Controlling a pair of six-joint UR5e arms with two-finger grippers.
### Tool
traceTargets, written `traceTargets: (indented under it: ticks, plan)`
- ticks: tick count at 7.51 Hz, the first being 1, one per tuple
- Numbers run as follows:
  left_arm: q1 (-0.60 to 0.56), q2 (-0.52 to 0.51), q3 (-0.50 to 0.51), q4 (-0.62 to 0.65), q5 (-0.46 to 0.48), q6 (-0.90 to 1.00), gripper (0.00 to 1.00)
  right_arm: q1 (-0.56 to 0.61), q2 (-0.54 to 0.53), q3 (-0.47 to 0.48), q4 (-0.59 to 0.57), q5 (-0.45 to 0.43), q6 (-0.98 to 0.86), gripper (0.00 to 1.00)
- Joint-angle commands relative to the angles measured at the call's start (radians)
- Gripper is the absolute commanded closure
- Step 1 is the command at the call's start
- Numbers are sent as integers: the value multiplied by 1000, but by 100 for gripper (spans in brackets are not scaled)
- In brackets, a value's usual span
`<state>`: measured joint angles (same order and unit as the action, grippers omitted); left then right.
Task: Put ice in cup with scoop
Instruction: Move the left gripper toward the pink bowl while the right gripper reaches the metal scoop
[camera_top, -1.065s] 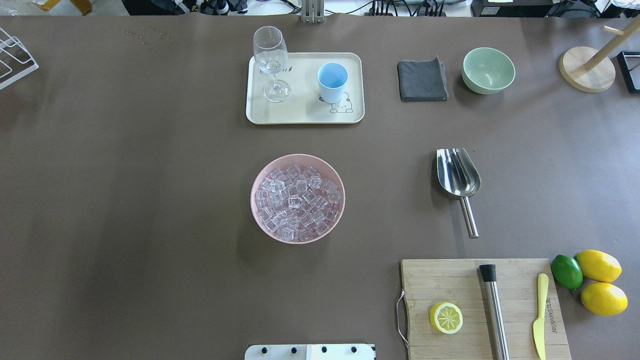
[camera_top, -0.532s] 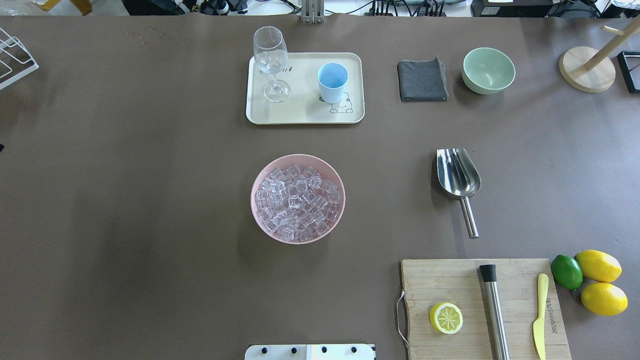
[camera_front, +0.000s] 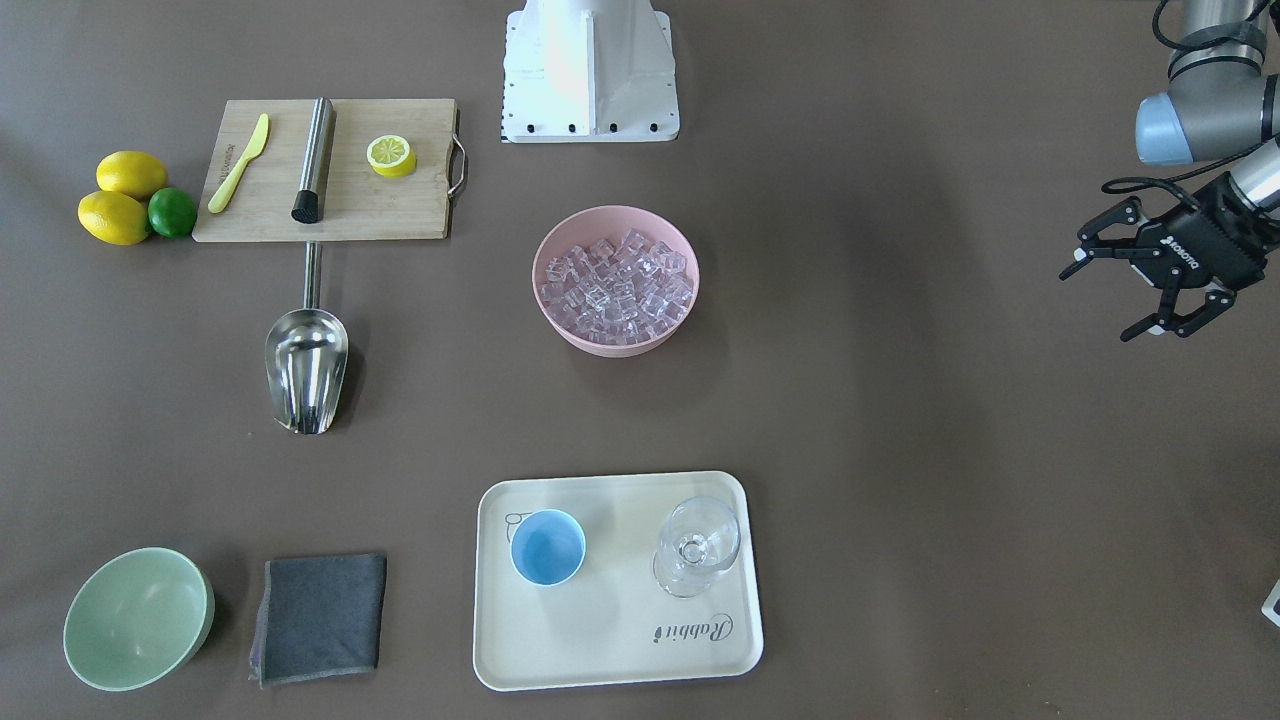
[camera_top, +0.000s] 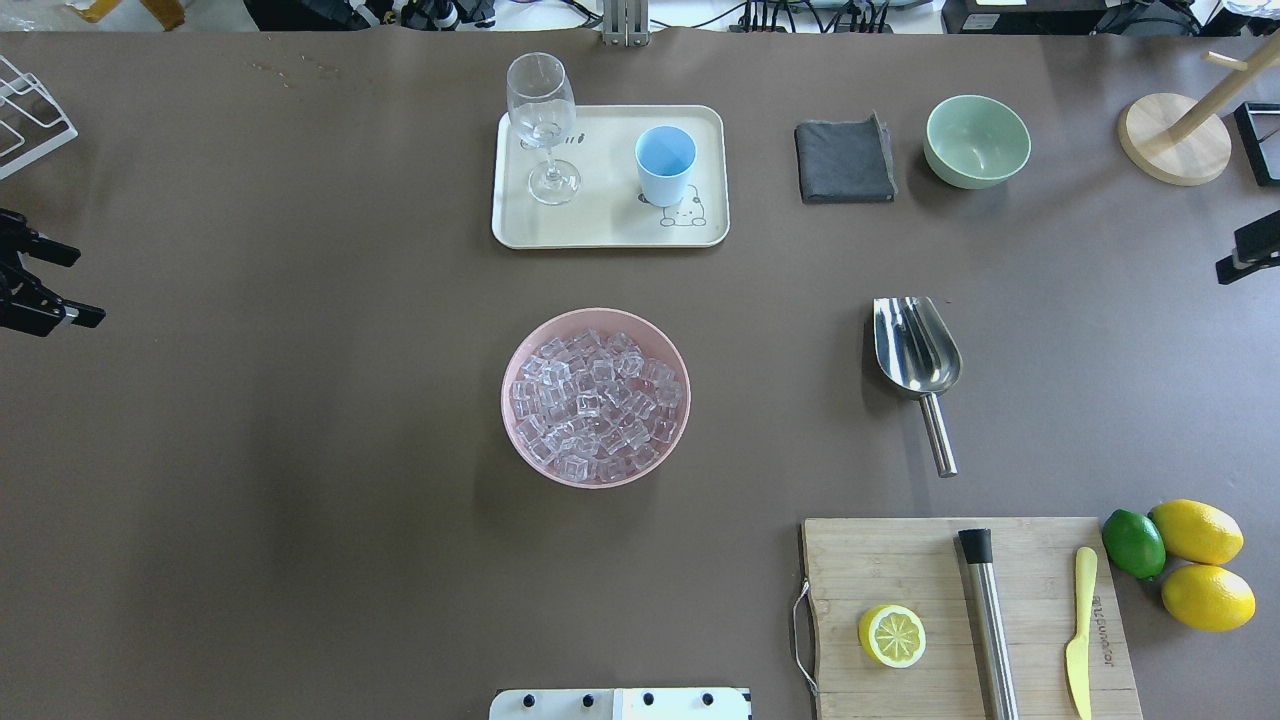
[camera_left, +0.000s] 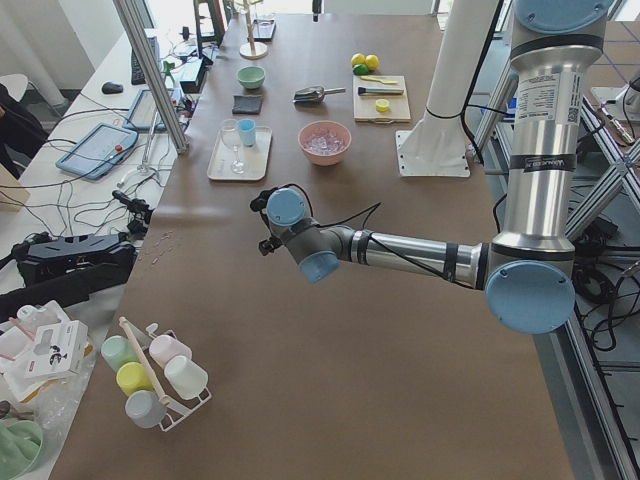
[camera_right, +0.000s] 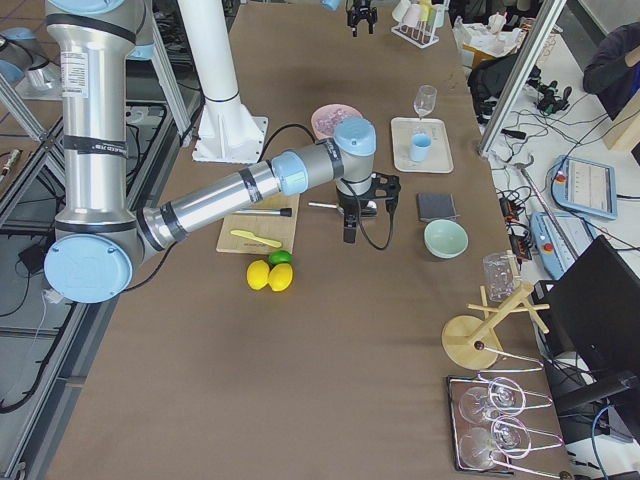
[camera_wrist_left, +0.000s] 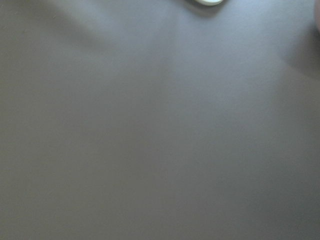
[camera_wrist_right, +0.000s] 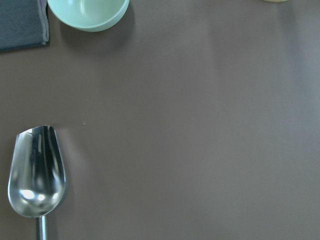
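Note:
The steel scoop (camera_top: 915, 345) (camera_front: 305, 370) lies flat on the table right of centre, handle toward the robot; it also shows low left in the right wrist view (camera_wrist_right: 37, 172). Ice (camera_top: 595, 395) (camera_front: 615, 280) fills a pink bowl (camera_top: 510, 370) at the middle. On a cream tray (camera_top: 600, 225) at the far side stands the light-blue cup (camera_top: 665, 160) (camera_front: 548, 547), upright. My left gripper (camera_front: 1097, 305) (camera_top: 85, 290) hovers open and holds nothing at the table's far left. Only an edge of my right gripper (camera_top: 1248, 250) shows at the far right, but it hovers open.
A stemmed glass (camera_top: 540, 110) shares the tray with the cup. A grey cloth (camera_top: 845, 160) and a green bowl (camera_top: 977, 140) sit far right. A cutting board (camera_top: 900, 560) with a steel cylinder (camera_top: 988, 620), knife and half lemon lies near right, beside whole lemons (camera_top: 1200, 530).
Both grippers have come into the overhead view, the left at the left edge and the right at the right edge. Nothing on the table has moved.

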<state>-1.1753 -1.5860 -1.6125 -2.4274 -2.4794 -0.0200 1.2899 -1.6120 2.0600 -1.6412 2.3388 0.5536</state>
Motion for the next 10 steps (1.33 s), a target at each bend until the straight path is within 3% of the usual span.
traceTargets:
  ticks: [1, 4, 6, 10]
  plan:
    - [87, -83, 72, -186, 0, 0, 2, -192, 61, 78, 3, -77, 246, 1]
    - [190, -167, 163, -379, 14, 120, 2, -392, 63, 46, 208, -197, 411, 1]
    - [279, -221, 157, -397, 109, 287, 2, -484, 64, -7, 285, -257, 491, 1]
    - [400, -304, 143, -386, 160, 284, 2, -619, 70, -44, 297, -375, 578, 2]
